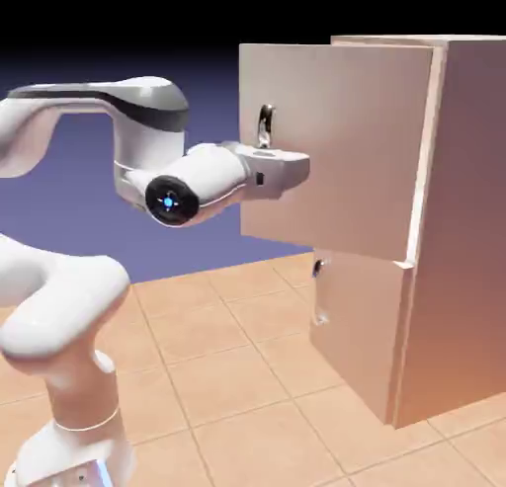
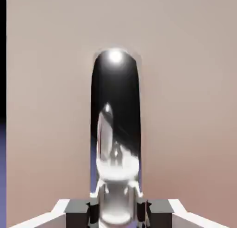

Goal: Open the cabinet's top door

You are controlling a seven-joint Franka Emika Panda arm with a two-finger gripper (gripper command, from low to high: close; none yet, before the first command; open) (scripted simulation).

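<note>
The pale pinkish-beige cabinet (image 1: 464, 228) stands at the right of the exterior view. Its top door (image 1: 346, 149) is swung partly out from the cabinet front, with its free edge toward the arm. The curved dark metallic handle (image 1: 265, 124) stands near that edge. My gripper (image 1: 269, 151) is at the handle's lower part. In the hand view the shiny handle (image 2: 115, 130) fills the middle, in front of the door panel (image 2: 185, 83). There my gripper (image 2: 118, 213) is shut on the handle, its grey fingertips (image 2: 78, 212) pressed against both sides.
The shorter lower door (image 1: 356, 327) stays flat against the cabinet, its small handle (image 1: 317, 270) just under the open top door. An orange tiled surface (image 1: 227, 376) runs from the robot's base to the cabinet's foot.
</note>
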